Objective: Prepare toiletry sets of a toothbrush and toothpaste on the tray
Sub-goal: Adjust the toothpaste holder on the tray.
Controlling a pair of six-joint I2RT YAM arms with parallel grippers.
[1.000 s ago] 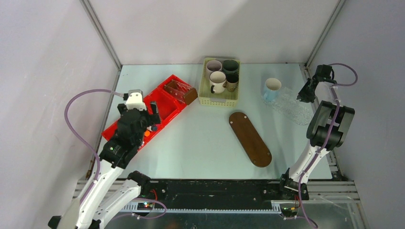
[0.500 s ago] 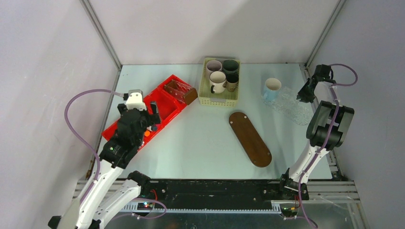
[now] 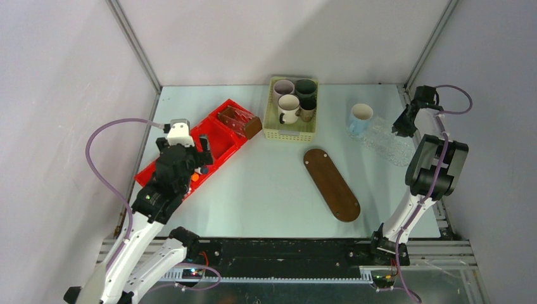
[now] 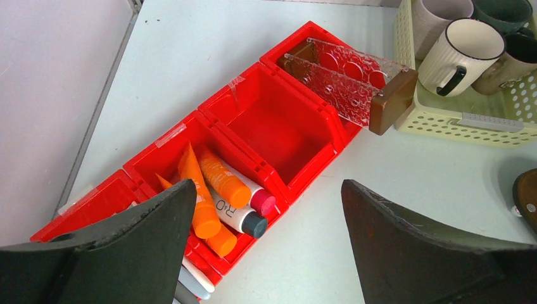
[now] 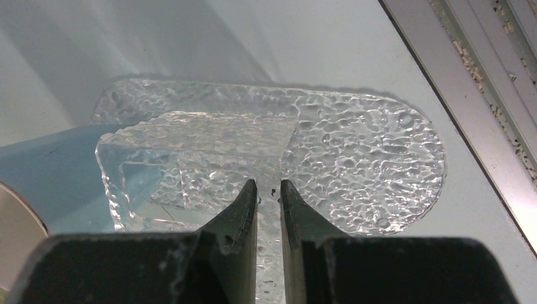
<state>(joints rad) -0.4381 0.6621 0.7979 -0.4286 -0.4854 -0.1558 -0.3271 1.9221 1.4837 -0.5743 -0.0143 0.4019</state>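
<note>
Left gripper (image 4: 269, 190) spread wide, empty, orange toothpaste tubes (image 4: 218, 183) in red bin (image 4: 278, 136) just beneath it, right gripper (image 5: 268, 190) pinched on clear textured plastic stand (image 5: 209, 158), tray (image 3: 331, 184) well left of that gripper, pale tabletop (image 3: 266, 190), grey walls (image 3: 285, 38).

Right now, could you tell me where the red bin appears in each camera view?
Top external: red bin left of centre, lying diagonally.
Left wrist: red bin fills the middle.
Right wrist: not in it.
Shared landmark: yellow basket, just right of the bin in both.
</note>
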